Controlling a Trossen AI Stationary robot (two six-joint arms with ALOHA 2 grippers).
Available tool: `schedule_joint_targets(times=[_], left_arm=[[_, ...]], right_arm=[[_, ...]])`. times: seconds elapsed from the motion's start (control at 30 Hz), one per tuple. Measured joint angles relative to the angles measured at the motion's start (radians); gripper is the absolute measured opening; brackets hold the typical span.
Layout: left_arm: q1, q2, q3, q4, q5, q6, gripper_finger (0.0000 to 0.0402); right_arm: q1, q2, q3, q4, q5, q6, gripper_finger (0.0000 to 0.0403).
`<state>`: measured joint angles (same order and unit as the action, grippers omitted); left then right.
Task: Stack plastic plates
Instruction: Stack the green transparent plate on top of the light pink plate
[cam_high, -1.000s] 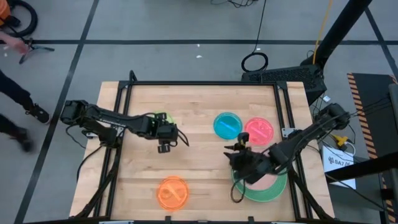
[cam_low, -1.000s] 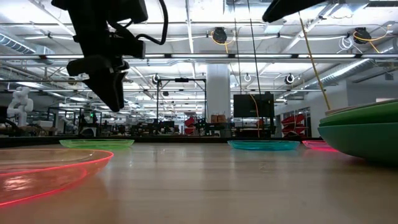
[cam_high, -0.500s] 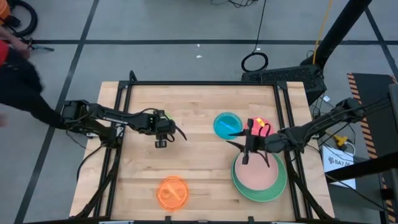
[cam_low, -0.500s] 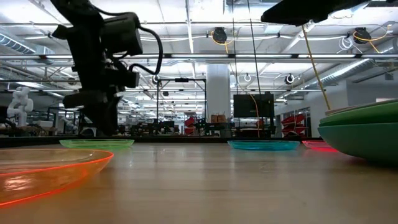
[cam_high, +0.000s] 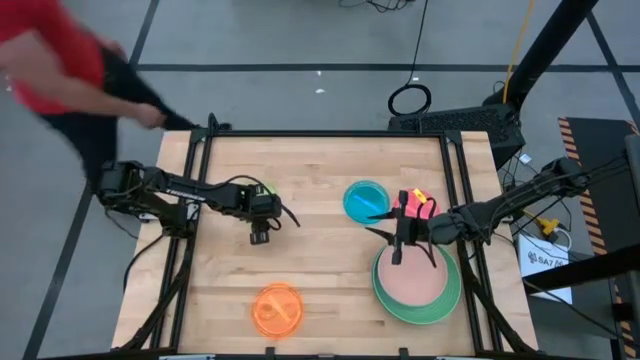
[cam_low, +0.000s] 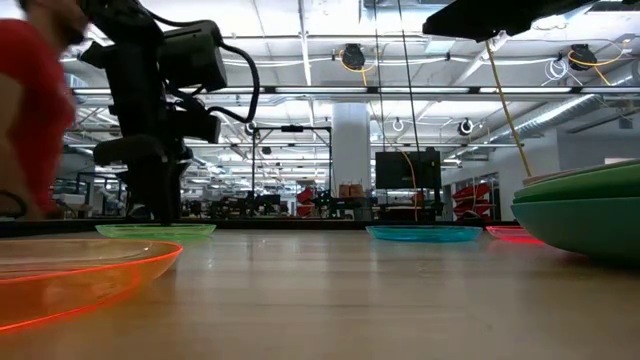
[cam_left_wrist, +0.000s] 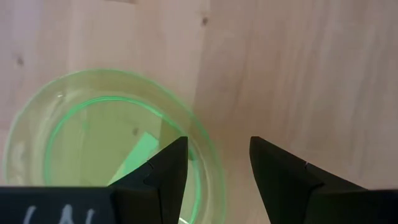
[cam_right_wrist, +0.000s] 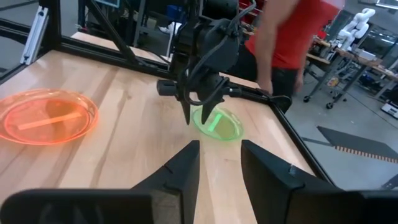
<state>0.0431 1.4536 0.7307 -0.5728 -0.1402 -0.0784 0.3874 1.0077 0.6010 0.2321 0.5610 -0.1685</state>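
A small yellow-green plate (cam_high: 262, 189) lies flat on the table's far left part. My left gripper (cam_high: 259, 237) hangs just near of it, fingers pointing down and open. In the left wrist view one finger (cam_left_wrist: 166, 167) stands over the plate's rim (cam_left_wrist: 205, 155) and the other over bare wood. My right gripper (cam_high: 397, 256) is open and hovers above the far edge of the stack (cam_high: 417, 284), a pink plate on large green ones. A blue plate (cam_high: 365, 201), a red plate (cam_high: 418, 207) and an orange plate (cam_high: 277, 308) lie singly on the wood.
A black frame (cam_high: 320, 133) runs along the table's far edge and sides. A person in red (cam_high: 70, 70) stands at the far left corner, also seen in the right wrist view (cam_right_wrist: 292, 37). Bare wood (cam_high: 320, 260) lies in the middle between the arms.
My left gripper came down toward the table beside the yellow-green plate. My right gripper moved a little toward the far edge of the stack, then kept still. A person in red walked up to the far left corner.
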Motion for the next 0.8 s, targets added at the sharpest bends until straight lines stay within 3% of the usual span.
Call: schedule_joint_targets(times=[0.8], left_arm=[[0.009,-0.001,-0.079,0.114,-0.071,-0.063,0.0179]], right_arm=[[0.0,0.0,0.0,0.003,0.013,-0.008,0.0109]])
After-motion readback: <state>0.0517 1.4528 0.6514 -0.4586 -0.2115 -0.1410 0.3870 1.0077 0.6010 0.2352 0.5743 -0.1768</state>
